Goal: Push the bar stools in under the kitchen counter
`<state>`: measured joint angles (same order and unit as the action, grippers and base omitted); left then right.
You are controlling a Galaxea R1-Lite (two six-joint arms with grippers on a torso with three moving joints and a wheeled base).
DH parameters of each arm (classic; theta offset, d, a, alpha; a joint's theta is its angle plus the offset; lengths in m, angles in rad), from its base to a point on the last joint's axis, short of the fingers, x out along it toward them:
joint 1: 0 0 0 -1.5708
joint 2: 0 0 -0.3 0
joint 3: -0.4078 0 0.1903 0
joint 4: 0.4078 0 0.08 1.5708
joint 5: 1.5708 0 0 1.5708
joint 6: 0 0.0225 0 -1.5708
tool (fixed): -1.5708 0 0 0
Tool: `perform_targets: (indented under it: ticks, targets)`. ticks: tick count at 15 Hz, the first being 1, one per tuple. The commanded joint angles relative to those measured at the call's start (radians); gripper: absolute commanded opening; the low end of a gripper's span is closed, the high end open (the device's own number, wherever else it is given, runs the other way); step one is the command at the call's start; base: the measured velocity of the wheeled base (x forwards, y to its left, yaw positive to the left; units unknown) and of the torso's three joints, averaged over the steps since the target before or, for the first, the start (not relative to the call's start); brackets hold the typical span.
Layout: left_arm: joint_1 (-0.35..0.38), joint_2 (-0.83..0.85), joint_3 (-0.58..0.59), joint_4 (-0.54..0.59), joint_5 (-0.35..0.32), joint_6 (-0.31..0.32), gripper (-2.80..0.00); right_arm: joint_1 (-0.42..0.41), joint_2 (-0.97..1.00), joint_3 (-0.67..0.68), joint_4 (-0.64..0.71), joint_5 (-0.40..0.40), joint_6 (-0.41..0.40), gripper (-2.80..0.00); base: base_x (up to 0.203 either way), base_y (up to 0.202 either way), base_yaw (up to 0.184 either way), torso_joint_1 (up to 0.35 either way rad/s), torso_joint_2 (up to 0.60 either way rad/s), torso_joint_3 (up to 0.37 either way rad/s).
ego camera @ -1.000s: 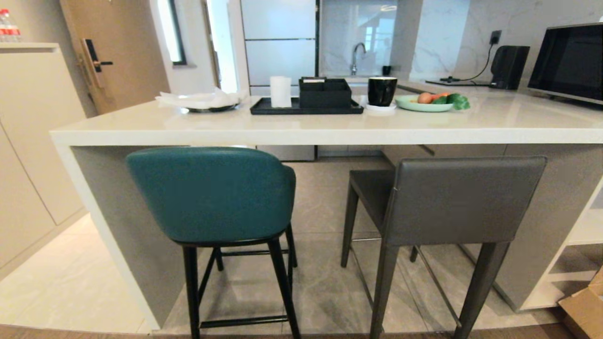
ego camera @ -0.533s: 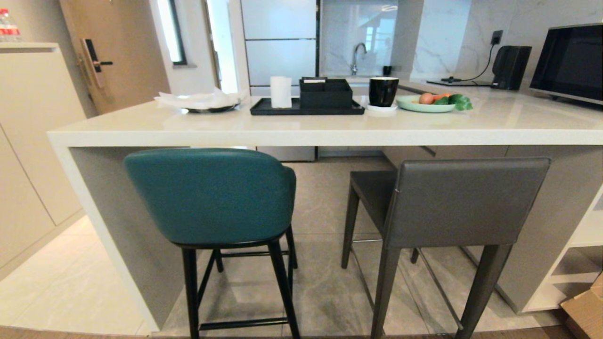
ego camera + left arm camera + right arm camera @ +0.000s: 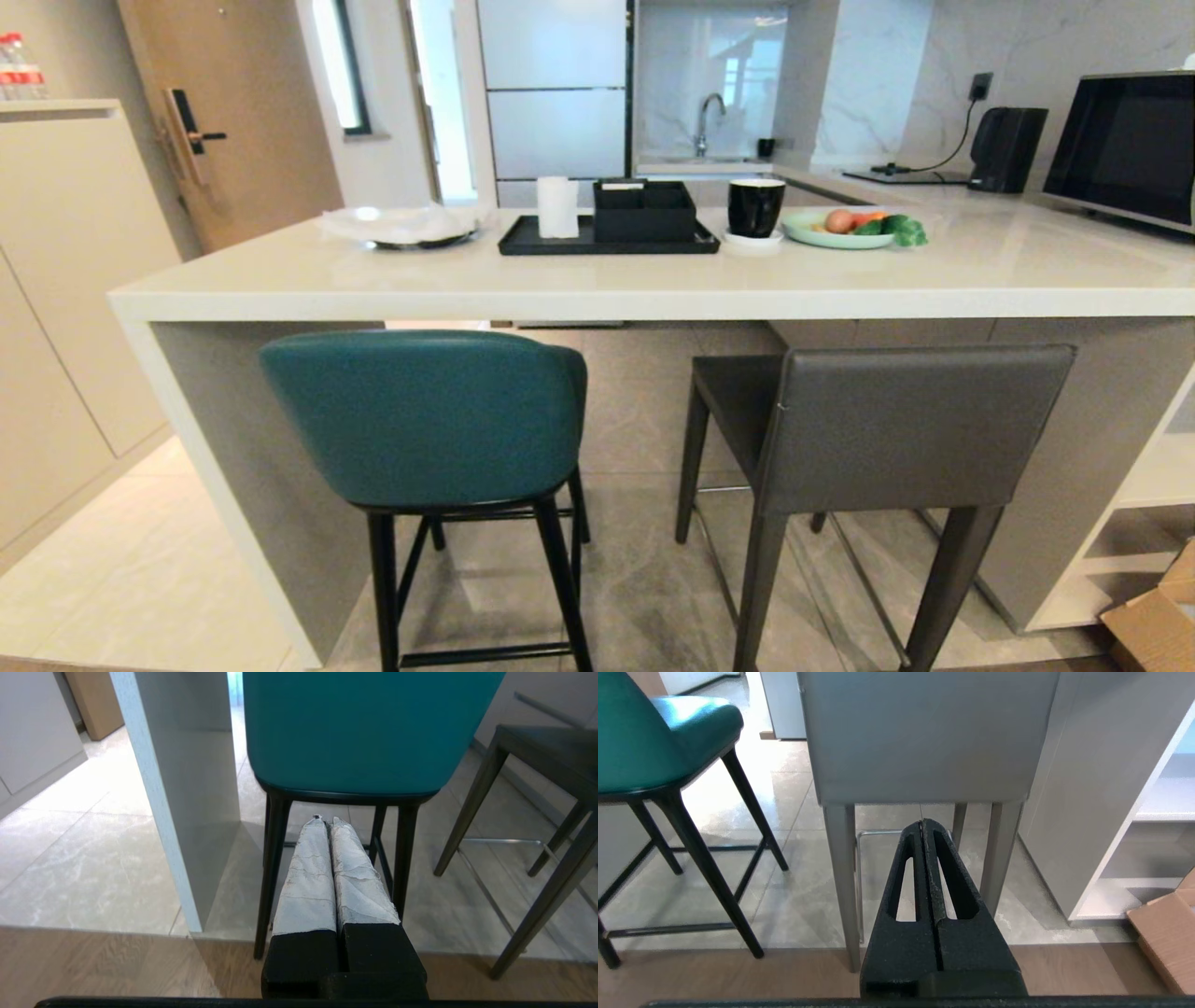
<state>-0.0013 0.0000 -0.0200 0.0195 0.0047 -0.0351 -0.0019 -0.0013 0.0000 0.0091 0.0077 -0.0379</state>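
The left end effector (image 3: 327, 822), fully closed and empty, is aimed at the teal stool (image 3: 429, 420); the right end effector (image 3: 923, 823), likewise closed and empty, faces the grey stool (image 3: 896, 425). Pressed-together fingers probably serve as pushers. Both backs are seen protruding from under the table (image 3: 597, 303).

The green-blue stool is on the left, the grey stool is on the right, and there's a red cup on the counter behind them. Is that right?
Almost. The cup on the kitchen counter is black, not red, as the head view shows. The rest holds: the teal stool stands on the left and the grey stool on the right, both in front of the counter.
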Motion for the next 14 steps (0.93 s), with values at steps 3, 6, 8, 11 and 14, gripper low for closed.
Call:
perform_targets:
  ticks: [3, 6, 8, 11, 14]
  targets:
    - [0.0, 0.002, 0.0, 0.0, 0.001, 0.0, -2.8, 0.0, 0.001, 0.0, 0.0, -0.003, 0.007, -2.8, 0.0, 0.0, 0.0, 0.178, -0.45, -0.282]
    - [0.0, 0.002, -0.001, 0.0, 0.001, -0.002, -2.8, 0.0, 0.001, 0.0, 0.0, -0.003, 0.007, -2.8, 0.0, 0.0, 0.0, 0.099, -0.23, -0.145]
    - [0.0, 0.002, 0.0, 0.0, 0.0, -0.002, -2.8, 0.0, 0.001, 0.0, 0.0, -0.003, 0.007, -2.8, 0.0, 0.0, 0.0, 0.022, -0.06, -0.034]
    - [0.001, 0.002, -0.001, 0.005, 0.001, 0.0, -2.8, 0.0, 0.001, -0.002, -0.001, -0.002, 0.012, -2.8, 0.0, 0.0, 0.0, 0.0, 0.0, 0.0]
    - [0.003, 0.002, -0.001, 0.005, 0.0, 0.009, -2.8, 0.0, 0.001, -0.002, -0.001, -0.003, 0.023, -2.8, 0.0, 0.0, 0.0, 0.0, 0.0, 0.0]
